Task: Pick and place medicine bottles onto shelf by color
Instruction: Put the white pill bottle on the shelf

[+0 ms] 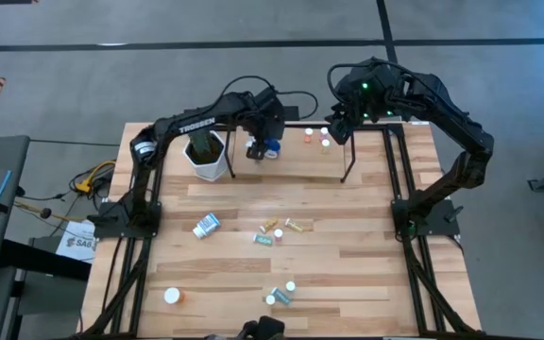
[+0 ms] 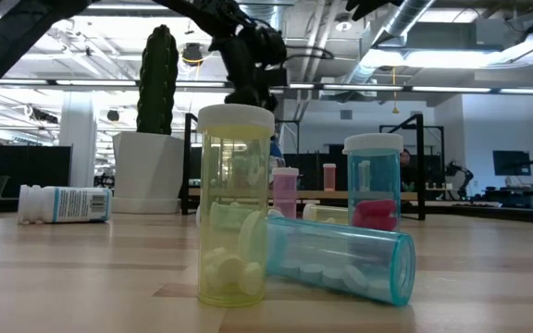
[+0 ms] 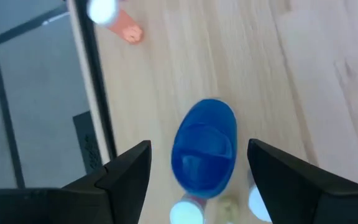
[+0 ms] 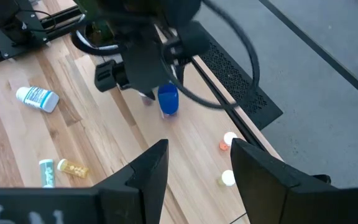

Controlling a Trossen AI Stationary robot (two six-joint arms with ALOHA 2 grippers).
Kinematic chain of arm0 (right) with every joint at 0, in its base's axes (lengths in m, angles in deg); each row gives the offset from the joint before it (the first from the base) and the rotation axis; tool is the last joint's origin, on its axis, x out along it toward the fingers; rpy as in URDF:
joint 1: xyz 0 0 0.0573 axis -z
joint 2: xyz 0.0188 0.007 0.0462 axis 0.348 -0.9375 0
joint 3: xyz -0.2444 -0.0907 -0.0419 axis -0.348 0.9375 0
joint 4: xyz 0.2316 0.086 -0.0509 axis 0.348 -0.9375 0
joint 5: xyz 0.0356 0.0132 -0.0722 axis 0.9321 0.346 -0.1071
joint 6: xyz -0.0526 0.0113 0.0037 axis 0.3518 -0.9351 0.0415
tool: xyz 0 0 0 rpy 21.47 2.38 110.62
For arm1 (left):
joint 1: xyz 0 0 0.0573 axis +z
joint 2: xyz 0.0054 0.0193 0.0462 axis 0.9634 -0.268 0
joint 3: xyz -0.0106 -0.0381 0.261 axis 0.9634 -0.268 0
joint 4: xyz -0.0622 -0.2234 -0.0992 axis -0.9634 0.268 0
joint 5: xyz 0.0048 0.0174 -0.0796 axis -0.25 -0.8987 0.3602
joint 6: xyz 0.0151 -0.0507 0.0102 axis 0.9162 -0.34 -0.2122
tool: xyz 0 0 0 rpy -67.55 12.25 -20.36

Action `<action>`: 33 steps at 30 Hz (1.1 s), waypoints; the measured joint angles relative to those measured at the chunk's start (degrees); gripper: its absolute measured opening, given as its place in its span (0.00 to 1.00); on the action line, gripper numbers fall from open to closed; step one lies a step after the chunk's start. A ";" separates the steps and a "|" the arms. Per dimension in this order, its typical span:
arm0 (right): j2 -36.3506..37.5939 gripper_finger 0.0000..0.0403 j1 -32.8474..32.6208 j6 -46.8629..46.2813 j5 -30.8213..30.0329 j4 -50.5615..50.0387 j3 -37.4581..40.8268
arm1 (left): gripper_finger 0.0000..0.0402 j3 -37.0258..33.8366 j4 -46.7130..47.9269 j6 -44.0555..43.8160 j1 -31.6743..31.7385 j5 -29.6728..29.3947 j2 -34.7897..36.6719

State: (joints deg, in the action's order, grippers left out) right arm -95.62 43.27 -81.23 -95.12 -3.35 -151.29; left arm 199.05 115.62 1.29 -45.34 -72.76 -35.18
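A rounded blue bottle (image 3: 205,149) stands upright on the shelf's light board (image 3: 241,68), near its left end (image 1: 270,148). My left gripper (image 3: 199,145) is open above it, one finger on either side, with a gap on both sides; it also shows in the high view (image 1: 256,144). My right gripper (image 4: 194,149) is open and empty, high over the shelf's right part (image 1: 341,123). An orange bottle (image 1: 308,135) and two other small white-capped bottles (image 1: 326,144) stand on the shelf. Several small bottles lie on the table (image 1: 272,231).
A white pot with a green cactus (image 1: 206,156) stands just left of my left gripper. The shelf's black posts (image 1: 345,178) and rails (image 3: 95,93) frame the board. A white bottle (image 1: 206,225) lies mid-table; yellow (image 2: 236,208) and teal bottles (image 2: 340,261) sit near the front edge.
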 joint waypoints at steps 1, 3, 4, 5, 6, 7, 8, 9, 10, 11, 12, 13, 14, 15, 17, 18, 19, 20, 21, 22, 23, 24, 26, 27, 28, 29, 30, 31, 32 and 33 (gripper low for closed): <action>0.00 0.49 0.01 0.00 0.00 0.00 0.01 | 0.63 0.00 0.05 -0.73 -0.18 0.24 0.66; 0.00 0.49 0.01 0.00 0.01 0.01 0.00 | 0.63 0.00 0.17 -2.97 -0.65 1.40 1.96; 0.00 0.49 0.01 0.00 0.01 0.00 0.00 | 0.63 0.00 0.17 -4.44 -0.96 2.15 2.62; 0.00 0.49 -0.02 0.00 0.01 0.02 0.01 | 0.63 0.00 0.19 -5.98 -1.39 2.92 3.33; 0.00 0.49 0.00 0.00 0.00 0.01 0.01 | 0.63 0.00 0.30 -7.89 -1.81 3.63 4.04; 0.00 0.49 -0.01 0.00 0.01 0.00 0.01 | 0.63 0.00 0.53 -10.30 -2.29 4.21 4.93; 0.00 0.49 0.01 0.00 0.01 0.02 0.01 | 0.63 0.00 0.90 -13.19 -2.90 4.84 5.87; 0.00 0.49 0.00 0.00 0.01 0.02 0.00 | 0.63 0.00 1.27 -16.40 -3.67 5.41 6.83; 0.00 0.49 -0.01 0.00 0.01 0.01 0.00 | 0.63 0.07 1.78 -20.05 -4.47 6.24 7.86; 0.00 0.49 0.00 0.00 0.00 0.02 0.01 | 0.63 0.07 2.55 -23.84 -5.37 7.17 8.85; 0.00 0.49 0.00 0.00 -0.02 0.02 0.01 | 0.63 0.07 3.51 -27.67 -6.32 8.13 9.89; 0.00 0.49 -0.01 0.00 0.01 0.02 0.01 | 0.63 0.07 4.50 -31.51 -7.32 8.71 10.78; 0.00 0.49 -0.01 0.00 0.01 0.01 0.00 | 0.63 0.10 5.64 -34.76 -8.48 8.77 11.55; 0.00 0.49 0.01 0.00 0.00 0.00 -0.01 | 0.63 0.11 7.00 -37.30 -9.63 8.52 12.24; 0.00 0.49 0.01 0.00 0.00 0.02 0.01 | 0.63 0.11 10.71 -40.56 -12.19 6.18 13.06; 0.00 0.49 -0.02 0.00 0.01 0.00 0.00 | 0.63 0.11 12.62 -41.99 -13.52 4.83 13.27; 0.00 0.49 -0.01 0.00 0.01 0.02 -0.01 | 0.63 0.11 14.69 -43.50 -14.87 3.57 13.39; 0.00 0.49 -0.02 0.00 0.01 0.00 0.00 | 0.63 0.11 16.91 -45.16 -16.24 2.45 13.44; 0.00 0.49 -0.01 0.00 0.01 0.02 -0.01 | 0.63 0.10 19.18 -46.70 -17.59 1.29 13.46; 0.00 0.49 -0.02 0.00 0.00 0.02 0.01 | 0.63 0.09 21.39 -48.34 -18.98 -0.07 13.46; 0.00 0.49 0.00 0.00 0.01 0.01 0.01 | 0.63 -0.20 23.29 -49.91 -20.33 -1.59 13.48; 0.00 0.49 0.01 0.00 0.00 0.01 -0.01 | 0.63 -0.76 24.86 -51.50 -21.55 -2.96 13.53; -0.01 0.49 -0.02 0.00 0.01 0.02 -0.01 | 0.63 -2.59 26.91 -54.84 -23.57 -4.75 13.71; 0.00 0.49 0.01 0.00 0.01 0.00 0.00 | 0.63 -3.89 28.02 -56.48 -24.34 -5.08 14.06; 0.00 0.49 -0.02 0.00 0.00 0.00 0.00 | 0.63 -5.21 29.04 -58.20 -25.15 -5.31 14.53; -0.02 0.49 0.00 0.00 0.00 0.02 0.00 | 0.63 -6.98 29.13 -59.68 -25.87 -5.47 15.45; 0.00 0.49 -0.01 0.00 0.01 0.02 0.00 | 0.63 -9.11 28.76 -61.19 -26.59 -5.46 16.59; 0.00 0.49 -0.02 0.00 -0.01 0.01 0.00 | 0.63 -11.23 28.78 -62.82 -27.31 -5.43 17.77; 0.00 0.49 0.00 0.00 0.01 0.01 -0.01 | 0.63 -13.78 28.23 -64.48 -28.04 -5.19 19.24; 0.00 0.49 -0.02 0.00 0.01 0.02 0.01 | 0.63 -16.65 27.05 -66.38 -28.83 -4.62 20.88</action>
State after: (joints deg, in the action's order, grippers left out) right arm -95.62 43.26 -81.23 -95.12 -3.33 -151.28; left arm 182.40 142.67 -65.09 -74.16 -77.38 -14.30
